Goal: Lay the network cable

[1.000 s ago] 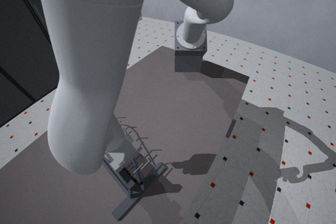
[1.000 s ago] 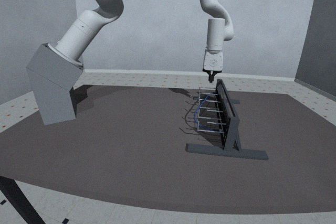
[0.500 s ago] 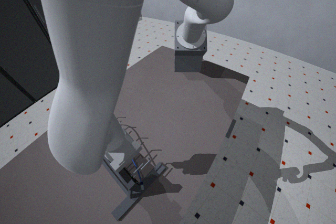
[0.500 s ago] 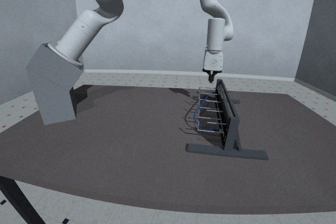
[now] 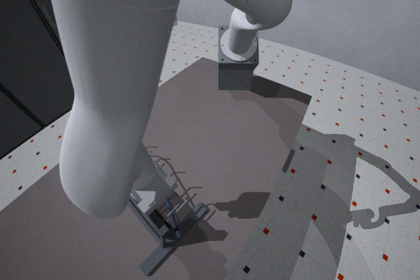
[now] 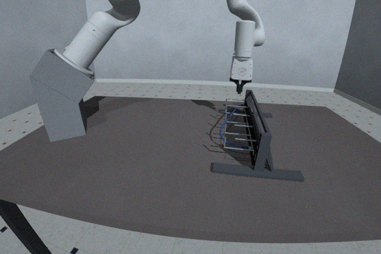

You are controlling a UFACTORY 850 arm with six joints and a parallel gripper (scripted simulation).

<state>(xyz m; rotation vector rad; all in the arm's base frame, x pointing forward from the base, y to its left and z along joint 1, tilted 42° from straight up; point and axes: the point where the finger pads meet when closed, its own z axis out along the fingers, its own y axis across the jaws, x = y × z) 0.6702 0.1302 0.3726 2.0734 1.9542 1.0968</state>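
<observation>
A dark upright port panel (image 6: 258, 122) (image 5: 157, 218) stands on grey feet on the dark mat, with steel rings on rods (image 6: 239, 125) (image 5: 176, 207) sticking out of its face. The blue network cable (image 6: 224, 128) (image 5: 171, 214) hangs in a loop along the rings, from the far upper end down to the near lower end. My gripper (image 6: 239, 88) is shut with nothing between its fingers, just above the far top end of the panel, clear of the cable. In the top view the arm hides the gripper.
The robot's grey base block (image 6: 59, 97) (image 5: 236, 67) stands at the mat's far edge. The panel's long grey foot (image 6: 256, 172) (image 5: 154, 261) lies across the mat (image 6: 138, 159). Speckled white floor surrounds the mat.
</observation>
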